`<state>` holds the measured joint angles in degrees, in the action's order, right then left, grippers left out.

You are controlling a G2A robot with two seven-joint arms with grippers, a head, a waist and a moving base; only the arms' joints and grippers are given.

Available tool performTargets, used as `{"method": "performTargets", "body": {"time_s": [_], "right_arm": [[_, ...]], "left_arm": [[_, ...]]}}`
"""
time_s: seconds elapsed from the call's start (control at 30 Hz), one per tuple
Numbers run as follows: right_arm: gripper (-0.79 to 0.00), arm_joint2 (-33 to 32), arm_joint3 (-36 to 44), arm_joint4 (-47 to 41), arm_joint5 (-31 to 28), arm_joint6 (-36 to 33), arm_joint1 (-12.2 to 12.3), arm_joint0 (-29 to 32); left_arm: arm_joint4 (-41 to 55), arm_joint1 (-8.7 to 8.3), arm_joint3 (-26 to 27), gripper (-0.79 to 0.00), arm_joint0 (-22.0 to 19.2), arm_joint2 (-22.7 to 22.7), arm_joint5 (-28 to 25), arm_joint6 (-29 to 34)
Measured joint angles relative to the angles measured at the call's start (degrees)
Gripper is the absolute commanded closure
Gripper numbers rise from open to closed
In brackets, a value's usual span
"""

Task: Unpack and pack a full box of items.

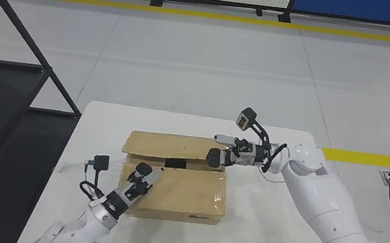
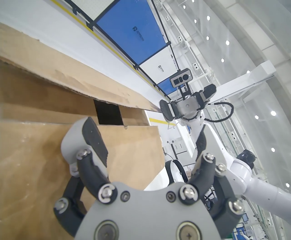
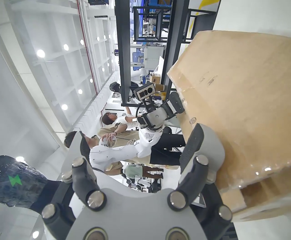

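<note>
A brown cardboard box (image 1: 187, 193) stands in the middle of the white table (image 1: 262, 230). Its far flap (image 1: 170, 145) and near flap (image 2: 127, 145) lie almost shut, with a small dark gap (image 1: 173, 163) between them. My left gripper (image 1: 145, 175) is open at the box's left end, and one of its fingers (image 2: 94, 138) lies against the near flap. My right gripper (image 1: 218, 149) is open at the box's far right corner, with one finger (image 3: 196, 145) touching the cardboard (image 3: 238, 95). What the box holds is hidden.
A black metal rack (image 1: 9, 100) stands on the floor to the left of the table. Bare tabletop lies to the right of the box (image 1: 258, 201) and behind it (image 1: 180, 123).
</note>
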<state>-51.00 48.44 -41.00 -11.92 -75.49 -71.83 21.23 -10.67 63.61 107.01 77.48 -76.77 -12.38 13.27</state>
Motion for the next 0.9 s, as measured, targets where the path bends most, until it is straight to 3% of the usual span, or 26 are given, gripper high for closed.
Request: {"method": "performTargets", "body": {"time_s": [0.53,0.7,0.9], "right_arm": [[-0.785,0.9,0.0,6.7,-2.9,4.2,-0.6,1.9],[-0.785,0.6,-0.1,7.0,-3.1,4.3,-0.7,2.6],[-0.785,-0.3,0.2,7.3,-4.5,3.1,-0.5,3.4]], "left_arm": [[4.0,0.55,1.8,-0.785,2.6,-3.4,-2.6,-4.9],[10.2,0.57,1.8,-0.785,6.2,-9.3,-5.6,-9.6],[17.6,0.39,-2.3,-0.785,9.2,-16.6,-6.2,-9.6]]}}
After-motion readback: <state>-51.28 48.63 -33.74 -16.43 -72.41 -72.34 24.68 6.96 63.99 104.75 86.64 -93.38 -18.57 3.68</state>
